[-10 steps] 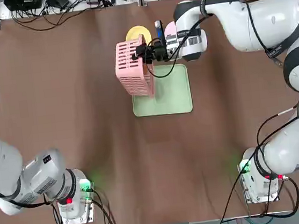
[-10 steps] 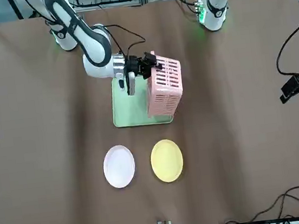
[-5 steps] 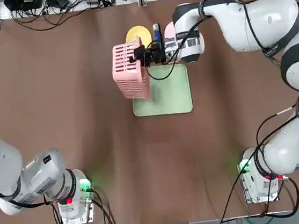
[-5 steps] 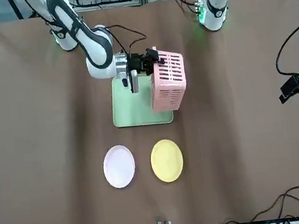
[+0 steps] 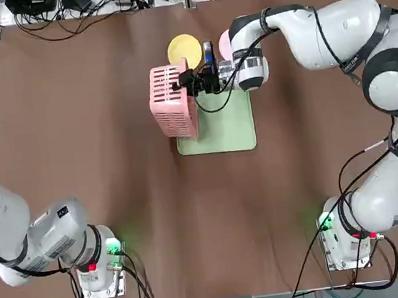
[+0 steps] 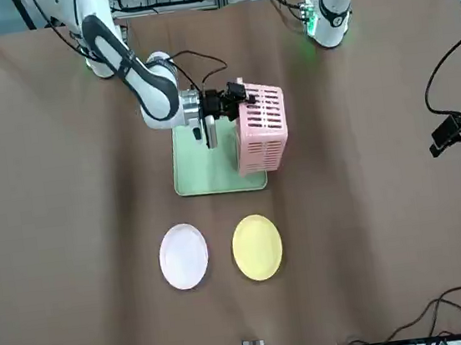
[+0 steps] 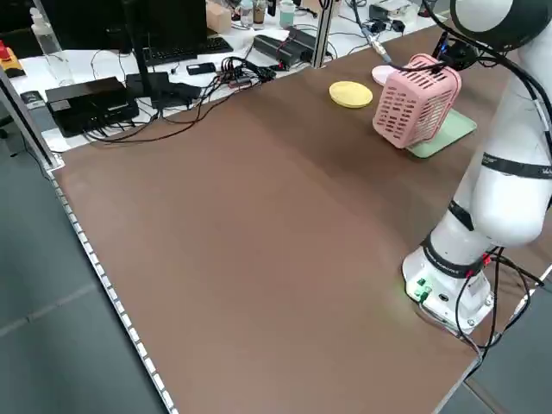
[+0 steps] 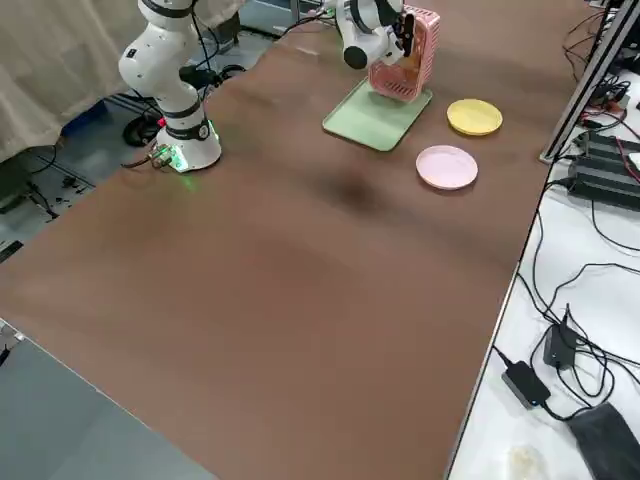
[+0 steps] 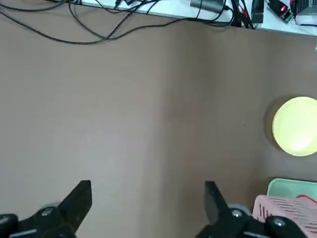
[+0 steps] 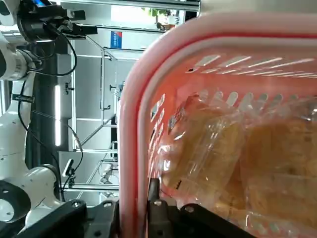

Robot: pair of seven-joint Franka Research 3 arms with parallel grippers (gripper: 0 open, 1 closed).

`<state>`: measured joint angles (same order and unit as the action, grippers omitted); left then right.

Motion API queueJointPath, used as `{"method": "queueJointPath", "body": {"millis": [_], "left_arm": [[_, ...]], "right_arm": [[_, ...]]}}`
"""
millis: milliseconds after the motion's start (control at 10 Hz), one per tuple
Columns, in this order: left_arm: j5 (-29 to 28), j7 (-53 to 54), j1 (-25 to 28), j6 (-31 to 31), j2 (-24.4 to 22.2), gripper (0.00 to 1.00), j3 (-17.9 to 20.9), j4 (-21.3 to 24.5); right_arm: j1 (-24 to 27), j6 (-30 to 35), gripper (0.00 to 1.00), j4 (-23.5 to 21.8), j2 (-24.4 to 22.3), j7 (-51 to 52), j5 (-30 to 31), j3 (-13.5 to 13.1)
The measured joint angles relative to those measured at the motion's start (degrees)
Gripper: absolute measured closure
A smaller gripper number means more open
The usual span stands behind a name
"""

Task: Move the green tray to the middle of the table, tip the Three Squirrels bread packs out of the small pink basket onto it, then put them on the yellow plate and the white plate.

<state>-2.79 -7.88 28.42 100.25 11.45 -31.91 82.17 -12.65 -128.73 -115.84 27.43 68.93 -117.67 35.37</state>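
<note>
Clamping the rim of the one small pink basket [image 5: 172, 100], the right gripper [image 5: 186, 83] is seen at upper centre of the top view; the basket is tipped sideways over one green tray [image 5: 226, 126]. Bread packs [image 10: 237, 148], count unclear, remain inside. Two plates: yellow plate [image 5: 184, 48], white plate [image 6: 184, 256]. Left gripper [image 9: 146, 208] spread open, empty.

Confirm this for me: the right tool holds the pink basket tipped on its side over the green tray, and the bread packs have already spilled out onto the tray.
Not quite. The right tool does hold the pink basket tipped over the green tray, but the bread packs are still inside the basket, as the right wrist view shows; the front view shows the tray bare.
</note>
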Motion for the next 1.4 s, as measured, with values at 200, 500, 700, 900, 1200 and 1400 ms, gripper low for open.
{"method": "queueJointPath", "body": {"millis": [200, 500, 700, 900, 1200, 1400], "left_arm": [[0.00, 0.00, 0.00, -0.03, 0.00, 0.00, 0.00, 0.00], [0.00, 0.00, -0.03, -0.03, 0.00, 0.00, -0.01, 0.00], [0.00, 0.00, -0.01, -0.03, 0.00, 0.00, 0.00, 0.00], [0.00, 0.00, -0.02, -0.03, 0.00, 0.00, 0.00, 0.00], [0.00, 0.00, 0.12, -0.03, 0.00, 0.00, 0.06, 0.00], [0.00, -0.10, 0.07, -0.21, 0.03, 0.00, 0.06, 0.14]], "right_arm": [[0.24, 1.91, 0.93, 0.01, 0.43, 1.15, -0.35, -0.02], [1.18, 5.84, 0.93, -0.62, 1.28, 3.15, -0.37, -0.07], [2.04, 7.39, 0.93, -1.15, 2.66, 5.16, -0.40, -0.08], [3.14, 9.83, 0.93, -1.78, 3.29, 6.41, -0.40, -0.10], [4.25, 14.92, 0.93, -3.75, 3.76, 7.42, -0.40, -0.57], [4.84, 18.93, 0.93, -5.38, 4.03, 8.09, -0.40, -1.99]]}}
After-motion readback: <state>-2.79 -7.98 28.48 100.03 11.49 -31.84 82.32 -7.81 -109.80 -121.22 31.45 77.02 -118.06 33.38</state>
